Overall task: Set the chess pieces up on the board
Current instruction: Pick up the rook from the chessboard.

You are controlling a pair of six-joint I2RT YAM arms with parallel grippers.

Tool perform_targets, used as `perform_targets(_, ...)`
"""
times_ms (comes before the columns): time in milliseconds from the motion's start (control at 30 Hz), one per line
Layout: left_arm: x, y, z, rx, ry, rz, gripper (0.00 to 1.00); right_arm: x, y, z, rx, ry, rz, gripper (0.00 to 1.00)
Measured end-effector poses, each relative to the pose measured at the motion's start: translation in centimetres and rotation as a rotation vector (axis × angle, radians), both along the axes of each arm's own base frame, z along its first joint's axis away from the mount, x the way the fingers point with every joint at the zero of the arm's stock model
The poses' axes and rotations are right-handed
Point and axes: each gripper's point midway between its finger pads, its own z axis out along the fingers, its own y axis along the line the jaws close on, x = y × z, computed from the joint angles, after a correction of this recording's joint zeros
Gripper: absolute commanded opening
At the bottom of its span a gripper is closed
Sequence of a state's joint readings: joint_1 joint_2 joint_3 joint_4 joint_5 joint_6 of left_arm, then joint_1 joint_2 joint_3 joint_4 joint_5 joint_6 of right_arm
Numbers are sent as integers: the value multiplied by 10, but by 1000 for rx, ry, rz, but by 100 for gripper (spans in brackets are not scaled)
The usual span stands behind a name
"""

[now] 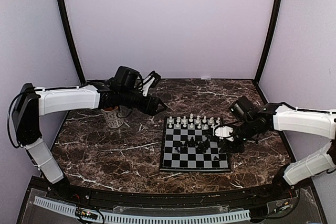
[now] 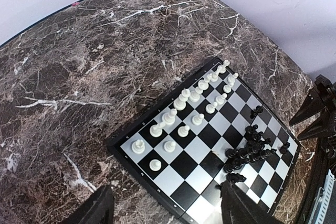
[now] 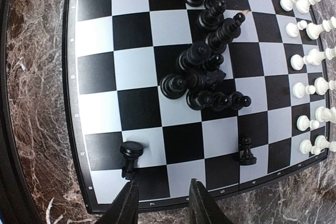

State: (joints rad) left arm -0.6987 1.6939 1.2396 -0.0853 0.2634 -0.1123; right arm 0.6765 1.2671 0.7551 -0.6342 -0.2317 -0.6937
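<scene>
Gently move the half-open, empty right end effector (image 3: pixel 163 184) around the pawn (image 3: pixel 130 153) at the edge of the board (image 3: pixel 97 111), then squeeze. Left end effector (image 2: pixel 168 205) is wide open, empty.

Desk (image 1: pixel 105 150) left of and in front of the board (image 1: pixel 176 163) is bare, so there's a wide lane there. Mug (image 1: pixel 112 117) stands far left on the desk, beneath the left arm. Board's far two rows are lined with white pieces (image 1: pixel 194 121), tight spacing. Black heap (image 1: pixel 193 144) clogs the centre, pieces tangled and touching. Near two rows mostly free. Right tool (image 3: pixel 164 203) sits low at the board's right edge, jaws apart. One pawn (image 3: pixel 130 156) is just ahead of a finger, another (image 3: pixel 245 151) stands further in. Left tool (image 2: pixel 168 216) hangs high near the far-left corner, jaws wide.
</scene>
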Motion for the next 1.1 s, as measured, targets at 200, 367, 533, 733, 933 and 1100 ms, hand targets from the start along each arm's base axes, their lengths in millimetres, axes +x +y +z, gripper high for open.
perform_targets(200, 3, 2, 11, -14, -37, 20, 72, 20, 16, 13, 4, -26, 8, 31)
perform_targets(367, 6, 5, 19, -19, -59, 41, 72, 19, 22, 13, -9, -21, 42, 34)
perform_targets(533, 9, 11, 22, -14, -83, 76, 72, -3, 9, -9, -55, 30, 45, 38)
perform_targets(733, 11, 15, 24, -14, -94, 98, 72, -25, 3, -29, -94, 63, 69, 38)
perform_targets(933, 12, 16, 24, -12, -96, 103, 72, -24, 1, -35, -116, 38, 56, 37)
perform_targets(1100, 12, 16, 23, -12, -96, 103, 72, -20, 2, -36, -114, 21, 39, 36)
